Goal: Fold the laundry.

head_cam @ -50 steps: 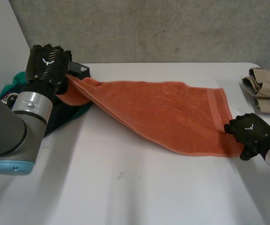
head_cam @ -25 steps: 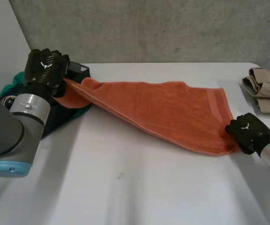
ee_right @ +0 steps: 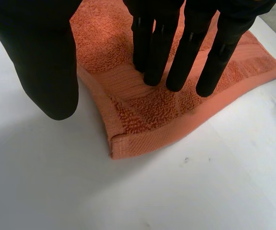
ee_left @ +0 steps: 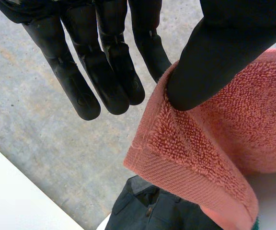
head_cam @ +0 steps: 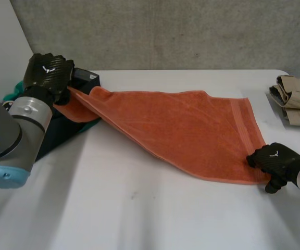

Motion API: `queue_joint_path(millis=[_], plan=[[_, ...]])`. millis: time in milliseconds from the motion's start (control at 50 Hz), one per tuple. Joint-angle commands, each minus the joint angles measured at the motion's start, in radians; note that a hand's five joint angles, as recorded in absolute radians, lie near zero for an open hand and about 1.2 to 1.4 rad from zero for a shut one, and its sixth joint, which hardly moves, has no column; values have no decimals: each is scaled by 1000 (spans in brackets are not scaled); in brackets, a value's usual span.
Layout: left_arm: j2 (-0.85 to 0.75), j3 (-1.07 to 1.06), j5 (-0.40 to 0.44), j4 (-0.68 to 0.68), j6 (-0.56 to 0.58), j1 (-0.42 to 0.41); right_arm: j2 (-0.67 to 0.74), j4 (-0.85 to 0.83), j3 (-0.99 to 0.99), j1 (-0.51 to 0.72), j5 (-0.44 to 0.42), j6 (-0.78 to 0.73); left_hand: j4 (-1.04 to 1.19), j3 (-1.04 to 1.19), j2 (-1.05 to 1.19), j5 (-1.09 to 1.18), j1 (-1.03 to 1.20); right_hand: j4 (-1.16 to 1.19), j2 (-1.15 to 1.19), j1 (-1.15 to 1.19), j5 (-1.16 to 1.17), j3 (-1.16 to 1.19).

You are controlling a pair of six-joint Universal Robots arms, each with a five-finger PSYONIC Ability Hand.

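Spreading seems the step in hand: your left hand point(head_cam: 48, 75) pinches a corner of the orange towel point(head_cam: 191, 130), raised at the table's point(head_cam: 139, 219) left edge. Your right hand point(head_cam: 275, 159) presses straight fingers on the near corner by the right edge, gripping nothing. Next, lay the towel flat and unwrinkled.

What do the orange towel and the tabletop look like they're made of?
The orange towel looks like cotton terry: matte, looped pile, flat woven border band. The table is smooth, white, faintly sheeny, probably laminate or painted board; I can't tell which.

Grey concrete floor point(head_cam: 165, 31); white table point(head_cam: 139, 213)
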Motion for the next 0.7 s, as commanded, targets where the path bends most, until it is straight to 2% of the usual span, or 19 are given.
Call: queue_joint_path(millis=[20, 180, 300, 440, 480, 500, 620, 700], plan=[[-57, 65, -4, -17, 0, -2, 1, -53, 18, -6, 0, 0, 195, 201, 198, 235, 256, 102, 84, 120, 124, 90], [-68, 85, -5, -28, -1, -2, 3, -119, 24, -3, 1, 0, 195, 201, 198, 235, 256, 182, 163, 199, 203, 170], [-68, 83, -7, -30, -1, -2, 4, -175, 26, -3, 1, 0, 195, 201, 198, 235, 256, 416, 398, 434, 438, 404], [-68, 77, -7, -30, -3, -3, 6, -206, 31, -1, 3, 1, 195, 201, 198, 235, 256, 528, 509, 545, 549, 516], [-68, 76, -7, -30, -3, -3, 7, -209, 31, 0, 3, 1, 195, 201, 198, 235, 256, 613, 594, 630, 634, 601], [-68, 73, -7, -30, -3, -3, 7, -215, 31, 0, 3, 1, 195, 201, 198, 235, 256, 740, 722, 757, 761, 728], [-52, 53, -7, -63, 2, -6, 0, -225, 24, 0, 12, 46, 195, 201, 198, 235, 256, 742, 723, 759, 763, 729], [-11, 28, -7, -168, 8, -6, -80, -202, 11, -1, 33, 126, 195, 201, 198, 235, 256, 742, 723, 759, 763, 729]])
